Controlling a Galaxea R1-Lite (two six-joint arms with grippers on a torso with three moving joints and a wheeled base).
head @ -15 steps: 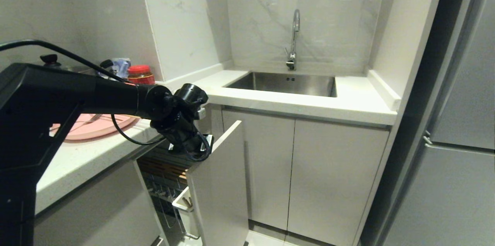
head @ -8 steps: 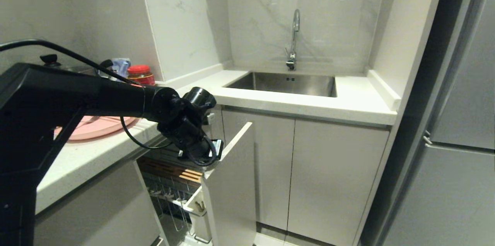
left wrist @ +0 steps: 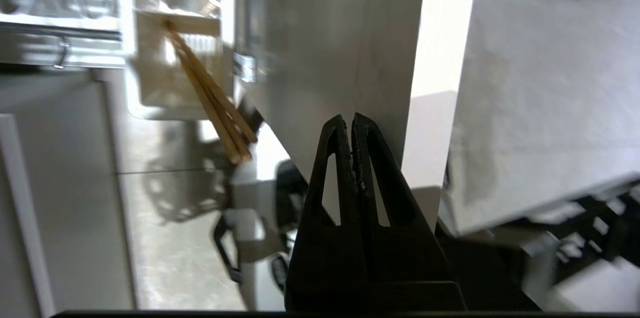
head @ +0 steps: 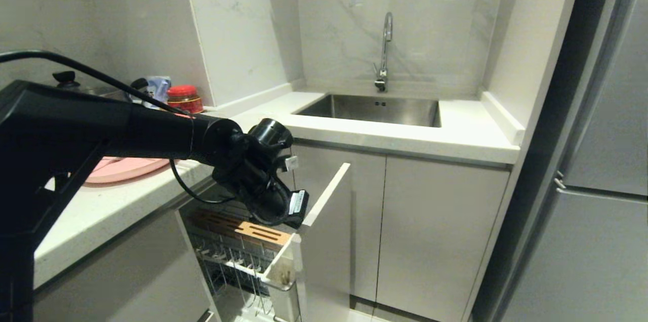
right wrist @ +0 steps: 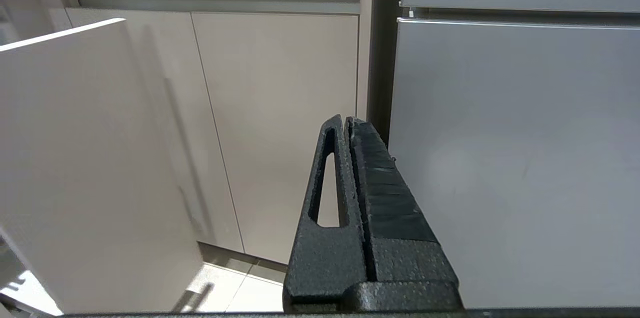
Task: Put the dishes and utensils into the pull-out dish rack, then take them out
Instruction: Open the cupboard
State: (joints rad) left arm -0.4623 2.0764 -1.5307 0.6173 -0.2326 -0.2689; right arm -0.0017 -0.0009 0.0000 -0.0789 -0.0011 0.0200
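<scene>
Chrome wire pull-out dish rack [head: 238,256] stands partly drawn out from under the speckled white countertop [head: 106,210], its slotted wooden strip [head: 248,228] and white plastic utensil holder [head: 281,269] exposed behind the white cabinet front [head: 329,251]. The left gripper [left wrist: 353,120] is pressed shut with nothing between its fingers, its tips against the inner face of that cabinet front near its top edge. A pair of light wooden chopsticks [left wrist: 210,95] leans tilted in the utensil holder. On the countertop, beyond the black left arm [head: 126,132], lies the wide pink oval plate [head: 124,167], with a red-lidded jar [head: 185,98] farther back. The right gripper [right wrist: 346,123] is closed and empty, hanging low before the closed grey cabinet doors [right wrist: 280,123], beside a grey refrigerator front [right wrist: 515,158].
</scene>
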